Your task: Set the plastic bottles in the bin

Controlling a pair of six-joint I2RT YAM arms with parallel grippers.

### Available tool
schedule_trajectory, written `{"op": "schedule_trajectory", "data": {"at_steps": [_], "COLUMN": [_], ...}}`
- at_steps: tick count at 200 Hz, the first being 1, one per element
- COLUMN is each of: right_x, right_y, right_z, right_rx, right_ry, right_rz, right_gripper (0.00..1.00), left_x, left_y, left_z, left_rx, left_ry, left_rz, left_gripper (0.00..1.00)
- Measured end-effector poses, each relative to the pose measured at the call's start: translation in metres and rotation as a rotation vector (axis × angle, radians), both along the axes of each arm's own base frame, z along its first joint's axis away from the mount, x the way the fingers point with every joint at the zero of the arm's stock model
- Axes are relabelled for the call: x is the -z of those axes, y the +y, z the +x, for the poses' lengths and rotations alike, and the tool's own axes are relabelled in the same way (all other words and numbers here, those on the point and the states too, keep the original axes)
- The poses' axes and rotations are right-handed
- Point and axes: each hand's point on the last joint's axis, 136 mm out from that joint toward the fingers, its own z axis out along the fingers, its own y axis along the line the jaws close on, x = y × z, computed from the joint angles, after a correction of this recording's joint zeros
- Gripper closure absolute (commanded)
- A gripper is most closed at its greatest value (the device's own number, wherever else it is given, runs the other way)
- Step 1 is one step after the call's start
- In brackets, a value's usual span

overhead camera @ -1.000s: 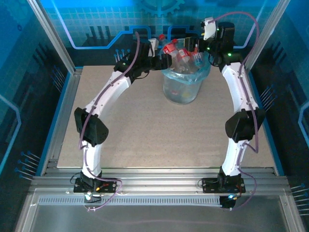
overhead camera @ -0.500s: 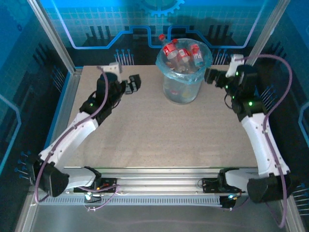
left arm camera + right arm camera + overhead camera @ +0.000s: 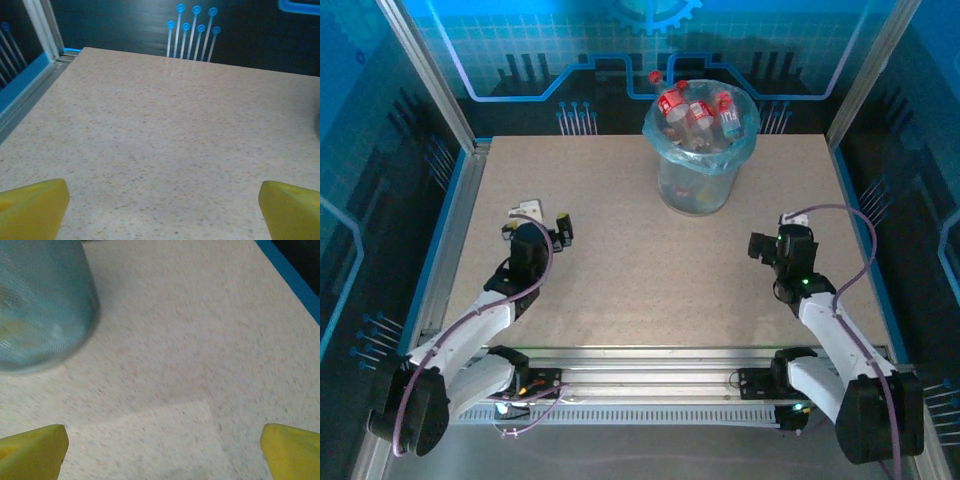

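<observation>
Round bin (image 3: pixel 700 185) packed at the far middle of the speckled surface (image 3: pixel 650 290): the plastic bottles (image 3: pixel 692 110) that we can make out are heaped inside it, their red caps and red labels poking above the rim.

The left tool (image 3: pixel 560 228) is held well above the surface, well to the near left of the bin. The right tool (image 3: pixel 758 246) mirrors it to the near right. Both are spread wide and carry nothing. In each wrist view the yellow, wedge-shaped fingertips (image 3: pixel 32 207) stand at opposite corners with bare surface between them.

We judge the loading close to done, and the step in hand to be standing off. Doing it well means keeping both tools well apart from the bin, because the pile rides high and a brush against the rim could tip a bottle out. We would release any further bottle from above the bin's middle, not at its edge.

The bin's wall is a grey, see-through fine mesh, slightly tapered, and a crinkly light-blue bag (image 3: pixel 665 150) is folded over its lip. From the right wrist the wall looks finely ribbed and bluish. The bottles are clear, thin and glossy, so likely light and slippery. The surface is matte, beige and finely flecked.
</observation>
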Motion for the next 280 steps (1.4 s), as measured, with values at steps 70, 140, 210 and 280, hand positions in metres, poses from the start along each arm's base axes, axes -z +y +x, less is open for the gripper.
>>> {"op": "schedule_trajectory", "data": {"at_steps": [70, 140, 210, 280], "right_x": [0.039, 0.033, 0.042, 0.035], "right_y": [-0.011, 0.012, 0.035, 0.038], "right_z": [0.016, 0.040, 0.068, 0.082], "right_rx": [0.032, -0.135, -0.296, -0.269], "right_ry": [-0.022, -0.231, -0.237, -0.214], "right_rz": [-0.062, -0.019, 0.011, -0.043], "right_gripper": [0.00, 0.00, 0.00, 0.00], "left_x": [0.022, 0.081, 0.117, 0.082], "left_y": [0.003, 0.020, 0.039, 0.027], "left_z": [0.011, 0.016, 0.020, 0.055], "left_rx": [0.027, 0.124, 0.189, 0.234], "left_ry": [-0.023, 0.061, 0.002, -0.055], "left_rz": [0.062, 0.014, -0.116, -0.097], "left_gripper": [0.01, 0.01, 0.01, 0.01]}}
